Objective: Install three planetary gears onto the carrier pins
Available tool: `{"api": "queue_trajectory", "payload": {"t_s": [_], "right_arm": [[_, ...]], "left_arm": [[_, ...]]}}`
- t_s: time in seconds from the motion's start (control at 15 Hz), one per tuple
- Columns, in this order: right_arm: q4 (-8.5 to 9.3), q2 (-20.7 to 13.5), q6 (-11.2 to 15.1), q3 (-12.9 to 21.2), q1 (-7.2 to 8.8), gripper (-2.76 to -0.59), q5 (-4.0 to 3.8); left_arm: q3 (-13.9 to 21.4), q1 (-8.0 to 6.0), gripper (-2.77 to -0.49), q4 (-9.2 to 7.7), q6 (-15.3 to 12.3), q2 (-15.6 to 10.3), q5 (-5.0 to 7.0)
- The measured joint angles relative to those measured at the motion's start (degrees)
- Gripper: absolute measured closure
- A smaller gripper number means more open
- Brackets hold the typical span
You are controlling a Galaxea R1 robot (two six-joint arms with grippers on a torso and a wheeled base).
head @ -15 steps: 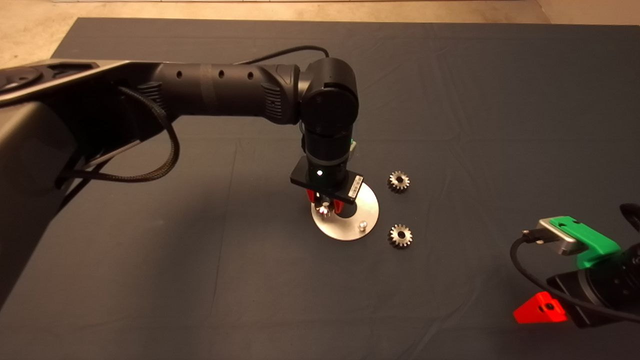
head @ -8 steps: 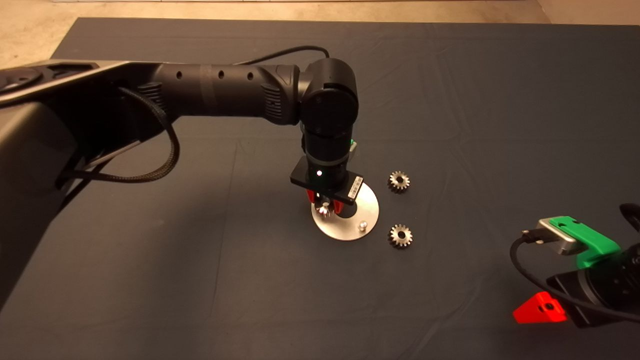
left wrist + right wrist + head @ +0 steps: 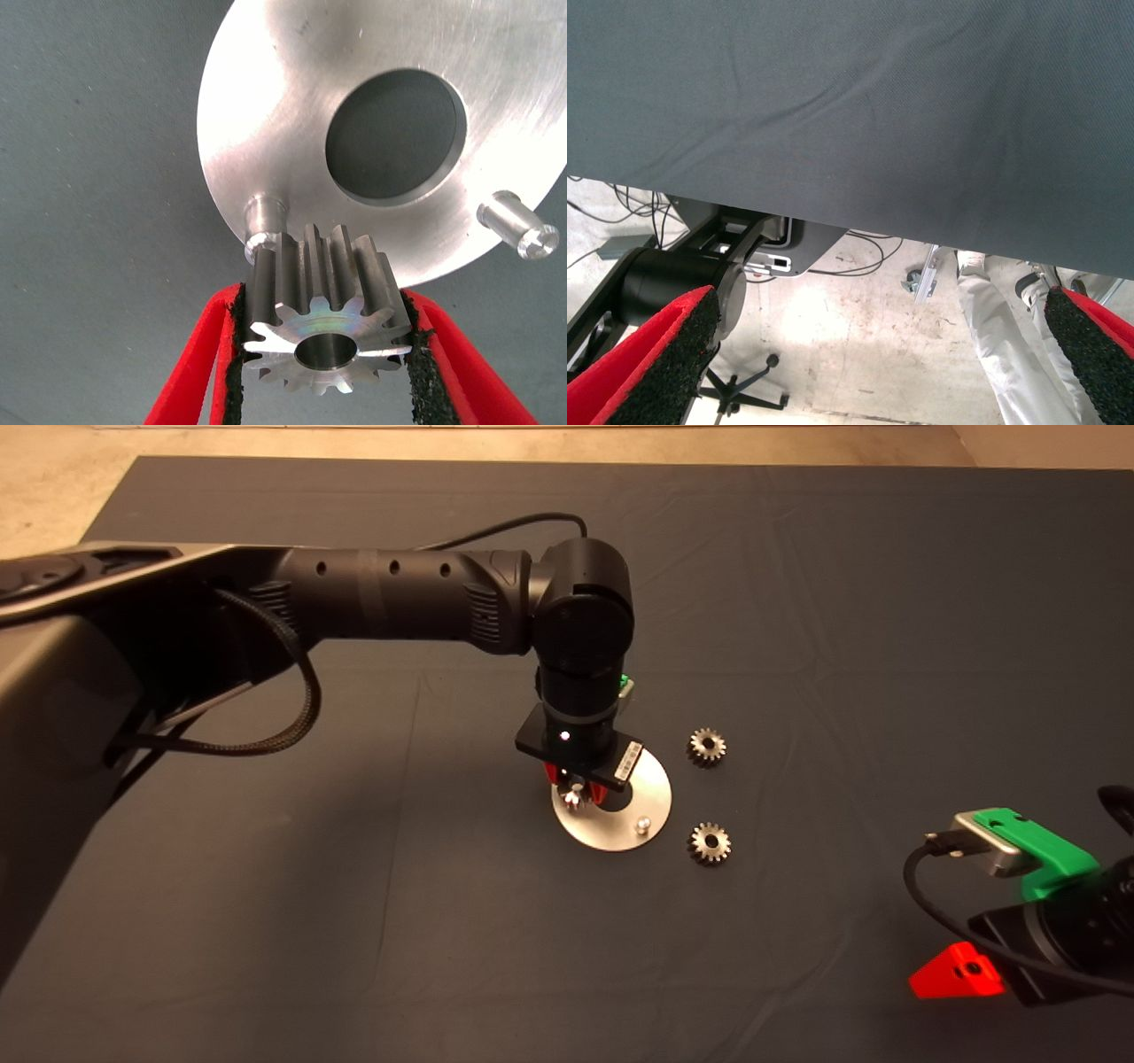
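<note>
The right tool [image 3: 961,967] sat parked at the near right edge of the tabletop [image 3: 354,921], its pads spread wide with nothing between them; its wrist view showed only the mat's edge, the floor beyond and a person's leg [image 3: 992,336].

Farther in, two planetary gears lay flat on the mat just beside the carrier disc [image 3: 620,828]: the nearer gear [image 3: 709,841] off the disc's right edge and the farther gear [image 3: 706,746] a little beyond it. One bare pin [image 3: 643,825] stood on the near right of the disc.

Over the disc's left side the left tool [image 3: 323,354] was clamped on the third gear [image 3: 321,305], one pad on each toothed flank. The gear hung tilted, beside and above a second pin [image 3: 263,220], its bore not yet lined up over the post. The bare pin [image 3: 518,228] stood across the centre hole [image 3: 395,133].

By its look the gear was solid steel: dense for its size, rigid, not fragile. The pointed teeth should bite into the rubbery pads, so gripping across the teeth seemed sound, though the smooth metal could pivot if held off-centre. It was dark grey, with a polished end face and a round bore.
</note>
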Motion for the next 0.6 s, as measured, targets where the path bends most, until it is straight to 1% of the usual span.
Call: {"api": "queue_trajectory", "payload": {"t_s": [0.07, 0.4, 0.6], "right_arm": [[0.05, 0.0, 0.0, 0.0, 0.0, -2.74, 0.0], [0.09, 0.0, 0.0, 0.0, 0.0, -2.74, 0.0], [0.16, 0.0, 0.0, 0.0, 0.0, -2.74, 0.0]], "left_arm": [[0.0, 0.01, -0.99, 0.38, 0.1, 0.0, 0.0], [0.0, 0.01, -0.99, 1.16, 1.4, 0.0, 0.0], [0.0, 0.04, -0.99, 1.24, 1.6, 0.0, 0.0]]}}
